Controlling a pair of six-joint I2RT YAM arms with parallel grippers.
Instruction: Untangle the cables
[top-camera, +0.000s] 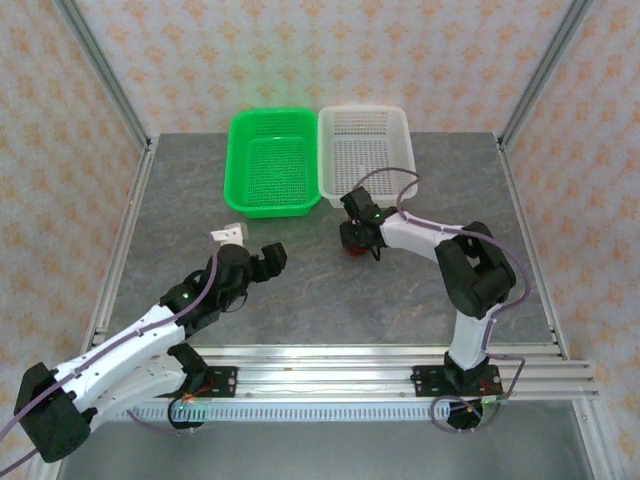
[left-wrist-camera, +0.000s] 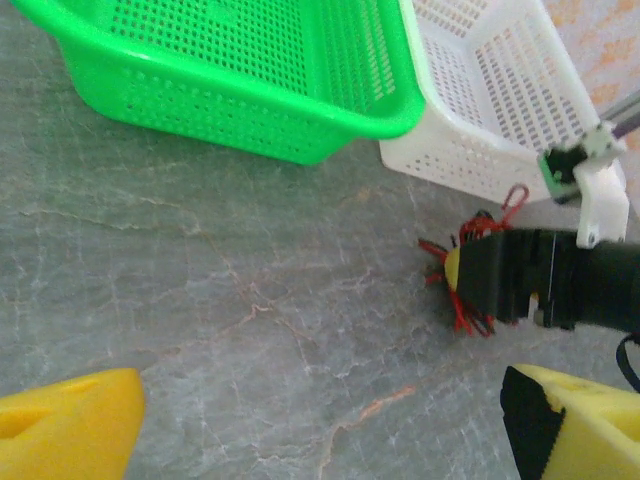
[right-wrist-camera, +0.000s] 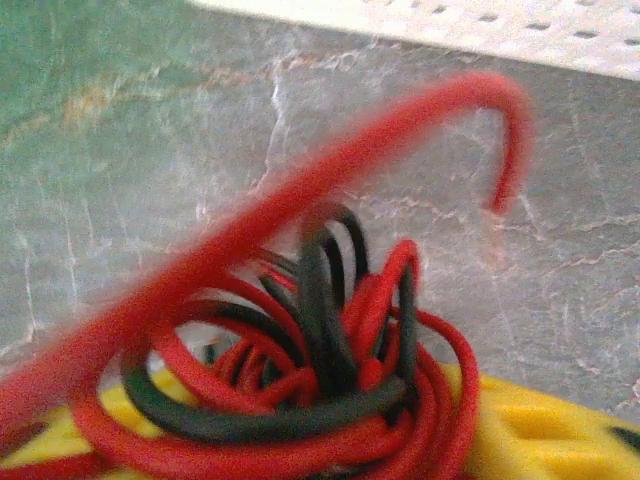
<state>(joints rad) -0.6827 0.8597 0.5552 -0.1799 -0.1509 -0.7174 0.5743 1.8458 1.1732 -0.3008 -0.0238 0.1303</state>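
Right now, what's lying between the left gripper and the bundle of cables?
That stretch is bare: just grey table between the left gripper and the cables. The left wrist view shows it, and the top view agrees.

The cables (right-wrist-camera: 300, 390) form a tight tangle of red and black loops on the grey table (top-camera: 300, 290) near the white basket (top-camera: 365, 150), one red end arching up

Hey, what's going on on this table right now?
A tangle of red and black cables lies on the table, just in front of the white basket, and needs untangling. The robot's right pincer is down on the tangle; whether it grips yet is unclear. The left pincer hovers open nearby, holding nothing.
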